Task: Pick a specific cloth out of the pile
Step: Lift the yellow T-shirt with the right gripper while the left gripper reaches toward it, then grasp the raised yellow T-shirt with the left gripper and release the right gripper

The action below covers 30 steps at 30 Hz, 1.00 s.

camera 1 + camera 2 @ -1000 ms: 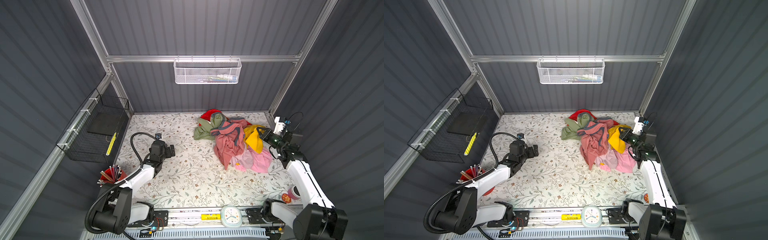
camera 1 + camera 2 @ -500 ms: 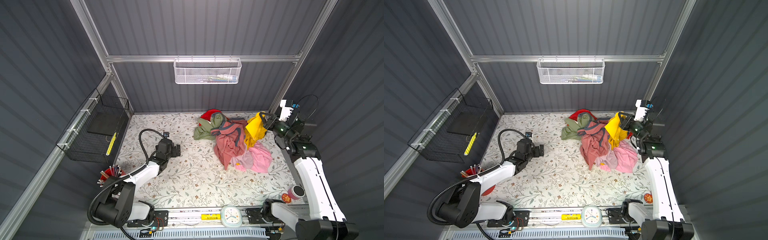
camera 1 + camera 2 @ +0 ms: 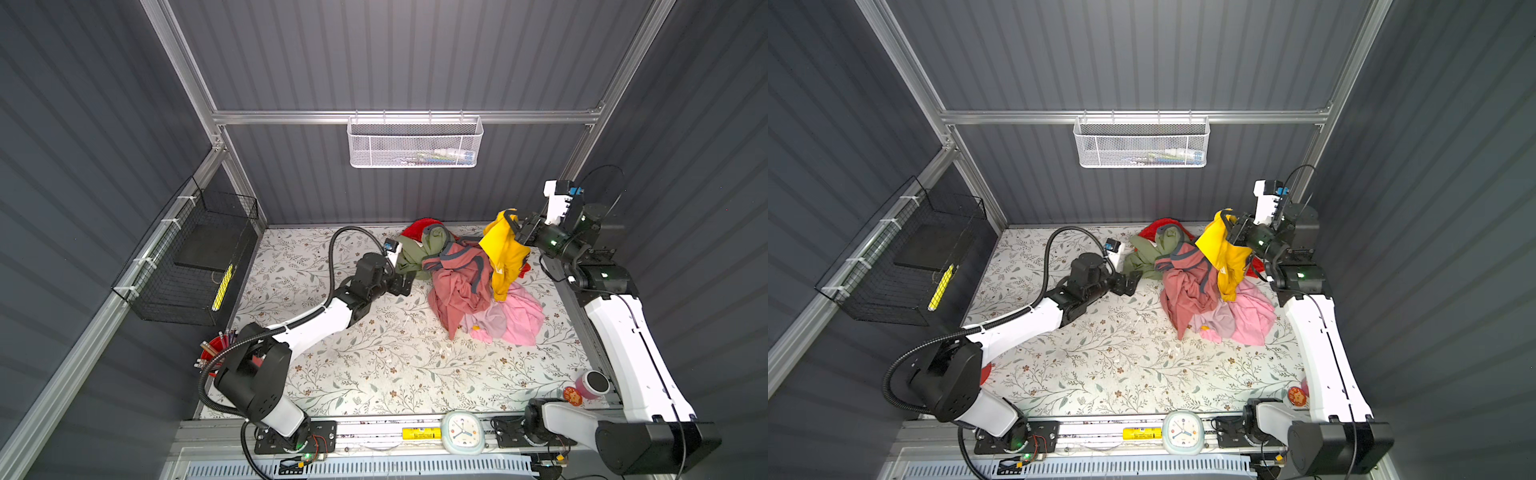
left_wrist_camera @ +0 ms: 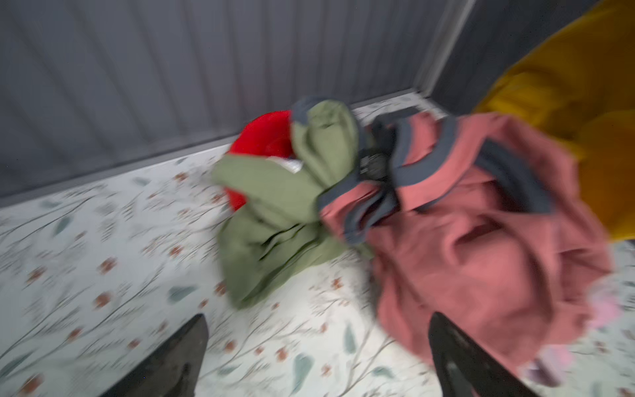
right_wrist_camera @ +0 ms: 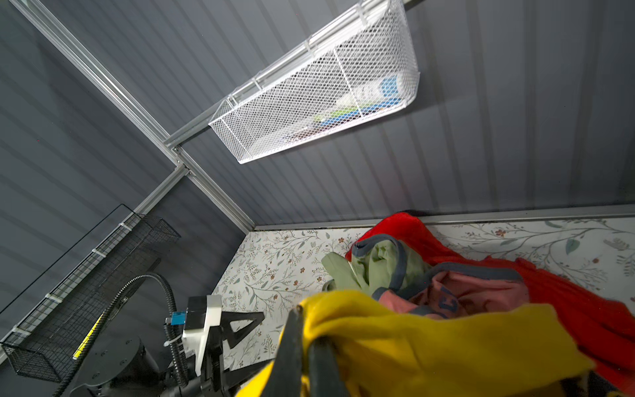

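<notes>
The cloth (image 3: pixel 505 249) (image 3: pixel 1219 253), bright yellow, hangs from my right gripper (image 3: pixel 513 220) (image 3: pixel 1227 220), which is shut on its upper edge above the pile's right side. Its lower end hangs free above the pile (image 3: pixel 461 286) (image 3: pixel 1187 291) of salmon-pink, olive, red and light pink garments. The right wrist view shows the right gripper (image 5: pixel 309 326) pinching a yellow fold of the cloth (image 5: pixel 429 343). My left gripper (image 3: pixel 405 282) (image 3: pixel 1133 280) is open, over the mat at the pile's left edge. In the blurred left wrist view the left gripper (image 4: pixel 318 319) holds nothing, with the pile (image 4: pixel 481 247) just ahead.
A black wire basket (image 3: pixel 195 266) hangs on the left wall and a white mesh basket (image 3: pixel 415 143) on the back wall. A red pencil cup (image 3: pixel 216 353) stands front left, a clock (image 3: pixel 462 430) on the front rail, a pink cup (image 3: pixel 592 384) front right.
My right gripper has risen with the yellow cloth, drawing it up out of the pile. My left arm has reached right, up to the pile's edge.
</notes>
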### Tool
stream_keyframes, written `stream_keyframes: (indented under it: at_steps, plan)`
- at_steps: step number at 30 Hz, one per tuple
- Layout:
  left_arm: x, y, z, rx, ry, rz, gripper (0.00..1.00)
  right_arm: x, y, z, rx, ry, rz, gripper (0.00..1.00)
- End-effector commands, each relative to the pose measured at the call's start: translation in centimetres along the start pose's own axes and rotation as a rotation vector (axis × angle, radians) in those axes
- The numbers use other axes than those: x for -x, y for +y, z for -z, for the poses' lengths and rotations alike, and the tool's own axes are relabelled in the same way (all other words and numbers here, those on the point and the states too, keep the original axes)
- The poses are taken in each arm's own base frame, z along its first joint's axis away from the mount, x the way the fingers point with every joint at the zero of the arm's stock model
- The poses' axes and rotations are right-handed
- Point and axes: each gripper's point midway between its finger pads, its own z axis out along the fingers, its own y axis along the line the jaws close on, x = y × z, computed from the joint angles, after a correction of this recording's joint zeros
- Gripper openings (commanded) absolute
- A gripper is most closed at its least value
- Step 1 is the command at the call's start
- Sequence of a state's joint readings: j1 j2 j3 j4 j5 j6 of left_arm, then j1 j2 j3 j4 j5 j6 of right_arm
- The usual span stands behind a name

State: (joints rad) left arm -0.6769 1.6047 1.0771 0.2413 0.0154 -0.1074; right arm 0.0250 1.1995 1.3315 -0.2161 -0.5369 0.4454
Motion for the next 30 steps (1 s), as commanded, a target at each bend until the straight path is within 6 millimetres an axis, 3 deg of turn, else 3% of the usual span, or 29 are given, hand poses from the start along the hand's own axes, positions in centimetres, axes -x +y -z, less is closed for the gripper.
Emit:
stream_keyframes:
  at_steps: [1,6,8,9,13,17,25,28,30]
  plan:
    - [3.0,-6.2,-1.5,-0.290,-0.067,-0.031,1.00,-0.8,0.4,-0.6,0.017,0.013,0.000,0.00]
    - [4.0,-11.5,-4.5,-0.464,-0.099,-0.024,1.00,-1.5,0.2,-1.4,0.024,0.028,-0.013,0.00]
    - [4.0,-13.1,-5.8,-0.504,-0.105,-0.023,1.00,-1.6,0.1,-1.4,0.020,0.029,-0.012,0.00]
    - [5.2,-14.1,-6.3,-0.525,-0.135,-0.025,1.00,-1.6,0.1,-1.4,0.020,0.029,-0.010,0.00]
    - [5.3,-17.1,-9.0,-0.590,-0.150,-0.018,1.00,-1.6,0.2,-1.4,0.024,0.031,-0.012,0.00]
    - [5.4,-18.3,-11.7,-0.579,-0.182,0.010,1.00,-1.8,0.2,-1.3,0.027,0.034,-0.020,0.00]
    - [6.8,-20.4,-15.1,-0.625,-0.282,0.083,0.98,-1.9,0.0,-0.8,0.035,0.022,-0.044,0.00]
    - [7.7,-21.0,-15.0,-0.664,-0.334,0.126,0.88,-2.0,-0.6,-0.5,0.025,0.015,-0.060,0.00]
    - [8.1,-21.5,-14.9,-0.678,-0.352,0.132,0.73,-2.1,-1.3,-0.3,0.017,0.009,-0.083,0.00]
